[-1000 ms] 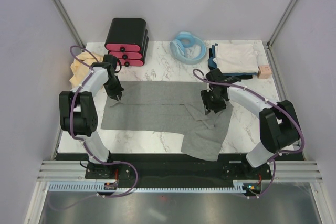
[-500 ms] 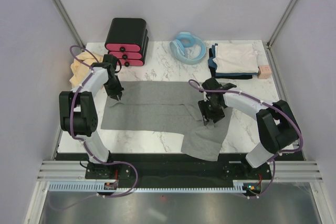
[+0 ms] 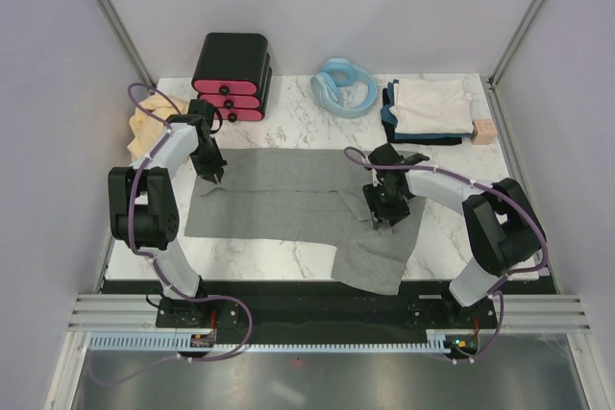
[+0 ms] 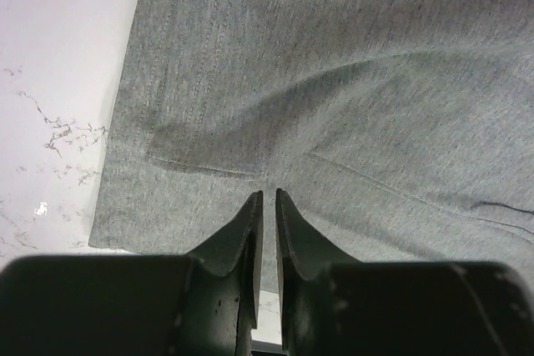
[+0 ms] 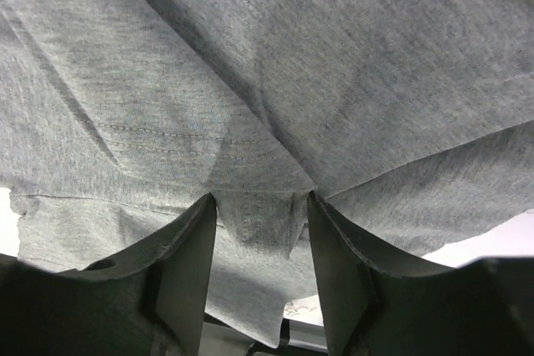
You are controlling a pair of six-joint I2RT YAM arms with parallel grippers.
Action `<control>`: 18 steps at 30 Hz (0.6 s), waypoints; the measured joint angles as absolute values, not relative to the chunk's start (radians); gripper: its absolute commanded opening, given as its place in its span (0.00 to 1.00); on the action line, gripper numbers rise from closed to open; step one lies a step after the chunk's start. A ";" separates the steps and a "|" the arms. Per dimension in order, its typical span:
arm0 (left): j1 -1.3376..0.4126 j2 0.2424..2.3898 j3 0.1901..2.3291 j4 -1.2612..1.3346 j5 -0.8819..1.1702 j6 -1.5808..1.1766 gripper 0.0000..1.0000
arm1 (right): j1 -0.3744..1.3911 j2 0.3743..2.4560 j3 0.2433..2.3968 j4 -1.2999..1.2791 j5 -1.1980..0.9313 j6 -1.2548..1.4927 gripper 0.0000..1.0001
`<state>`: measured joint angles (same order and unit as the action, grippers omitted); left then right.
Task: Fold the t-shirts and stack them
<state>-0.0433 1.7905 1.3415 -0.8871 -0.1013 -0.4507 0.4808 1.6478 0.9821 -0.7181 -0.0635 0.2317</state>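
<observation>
Shirts show in three places from the top camera. A large grey t-shirt (image 3: 279, 194) lies spread on the marble table (image 3: 298, 127), on the arms' side of the black box with pink drawers (image 3: 233, 74). A tan-yellow t-shirt (image 3: 144, 133) is bunched just left of the box. Well to the box's right, past a light-blue coiled hose (image 3: 344, 86), a folded whitish t-shirt (image 3: 432, 103) lies on dark navy t-shirts (image 3: 388, 114), with a small pink block (image 3: 483, 131) beside them. Only this view gives the grey shirt's outline: a long flat band whose end farthest from the box is rumpled and slants toward the arms. The left gripper (image 3: 219, 180) hovers over the corner nearest the box, and the right gripper (image 3: 381, 221) stands on the rumpled end. The left wrist camera adds what the top one cannot. Its dark fingers (image 4: 238, 239) are drawn almost together and hover above the cloth near shallow creases and a stitched line. A strip of bare marble lies beside the shirt's straight hemmed edge. The right wrist camera is filled almost wholly with heathered knit, layered and ridged. Its fingers (image 5: 183, 264) stand apart with a tuck of hem spanning the gap. Whether they press on it cannot be told.
</observation>
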 measured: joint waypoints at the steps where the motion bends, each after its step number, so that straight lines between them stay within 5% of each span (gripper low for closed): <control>1: -0.043 1.790 1.341 -0.888 -0.101 -0.451 0.17 | 0.481 1.650 0.982 -0.717 -0.064 0.232 0.46; 5: -0.043 1.790 1.341 -0.887 -0.101 -0.451 0.17 | 0.481 1.656 0.982 -0.717 -0.067 0.234 0.30; 9: -0.043 1.791 1.341 -0.887 -0.101 -0.451 0.17 | 0.481 1.642 0.982 -0.718 -0.063 0.242 0.00; 18: -0.043 1.791 1.341 -0.887 -0.101 -0.451 0.17 | 0.487 1.603 1.026 -0.751 -0.059 0.248 0.02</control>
<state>-0.0433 1.7908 1.3415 -0.8871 -0.1005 -0.4507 0.4866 1.6032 1.0264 -0.7509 -0.0589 0.2478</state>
